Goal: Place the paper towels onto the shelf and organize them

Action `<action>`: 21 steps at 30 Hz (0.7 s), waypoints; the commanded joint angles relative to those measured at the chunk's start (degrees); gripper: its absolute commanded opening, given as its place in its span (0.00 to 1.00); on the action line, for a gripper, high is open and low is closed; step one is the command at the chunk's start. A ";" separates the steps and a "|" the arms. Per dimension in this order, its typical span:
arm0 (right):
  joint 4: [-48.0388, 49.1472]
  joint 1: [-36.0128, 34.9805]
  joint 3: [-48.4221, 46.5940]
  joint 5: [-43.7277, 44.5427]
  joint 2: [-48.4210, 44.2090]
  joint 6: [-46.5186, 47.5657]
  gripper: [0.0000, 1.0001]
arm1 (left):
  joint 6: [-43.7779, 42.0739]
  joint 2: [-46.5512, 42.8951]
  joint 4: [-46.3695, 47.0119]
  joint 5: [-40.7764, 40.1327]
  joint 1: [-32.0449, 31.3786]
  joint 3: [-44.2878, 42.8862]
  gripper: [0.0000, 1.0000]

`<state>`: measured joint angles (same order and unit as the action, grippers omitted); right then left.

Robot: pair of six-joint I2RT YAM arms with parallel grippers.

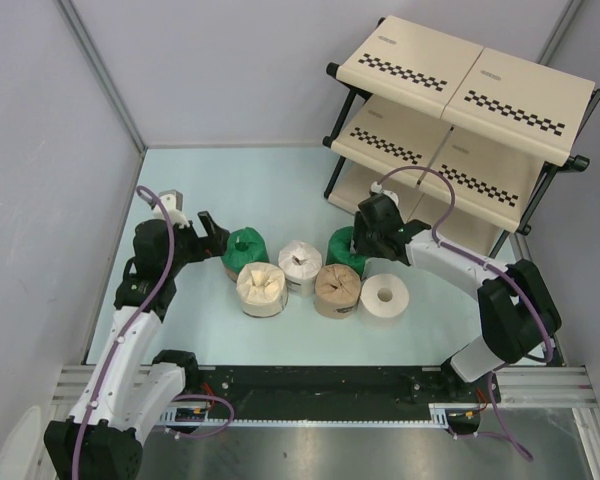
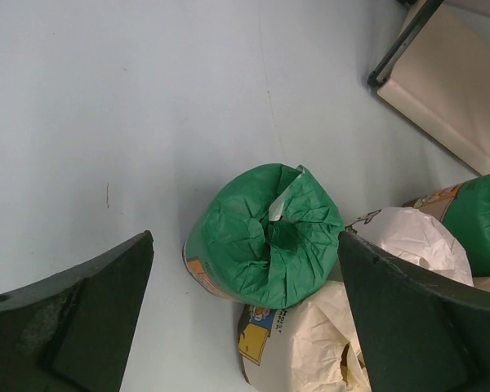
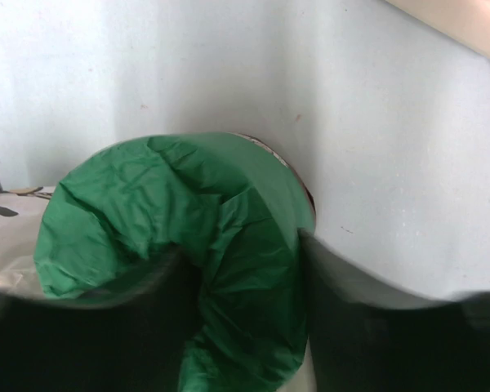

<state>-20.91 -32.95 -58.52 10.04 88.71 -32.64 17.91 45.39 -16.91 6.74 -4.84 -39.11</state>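
Observation:
Six paper towel rolls cluster mid-table: a green roll, a cream roll, a white-wrapped roll, a tan roll, a bare white roll and a second green roll. My left gripper is open just left of the first green roll, with its fingers wide on either side. My right gripper is shut on the second green roll, which fills the gap between its fingers. The shelf stands at the back right and holds no rolls.
The cream roll touches the first green roll's near side, with the white-wrapped roll to its right. A shelf panel and its black tube leg show at the upper right. Grey walls close in the table's left and back.

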 commanded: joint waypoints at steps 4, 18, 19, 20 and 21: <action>-0.98 -0.54 -1.24 -0.64 -3.79 2.23 0.21 | -0.77 -0.39 0.56 1.17 0.27 0.00 1.00; -7.29 -1.50 -7.91 10.61 -27.70 7.85 0.17 | -0.68 -1.18 0.73 1.34 0.27 0.09 1.00; -8.26 -1.50 -10.71 11.05 -27.97 8.38 0.17 | -0.60 -1.18 0.65 1.43 0.27 0.09 1.00; -9.14 -1.50 -12.13 11.22 -28.23 9.17 0.17 | -0.60 -1.18 0.73 1.60 0.27 0.09 1.00; -10.81 -1.50 -13.53 11.49 -28.59 9.70 0.17 | -0.60 -1.18 0.73 1.43 0.36 0.09 1.00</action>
<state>-28.62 -34.24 -65.17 17.87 61.69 -25.82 17.91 44.51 -16.95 6.87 -4.84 -39.11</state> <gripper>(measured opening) 0.354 0.996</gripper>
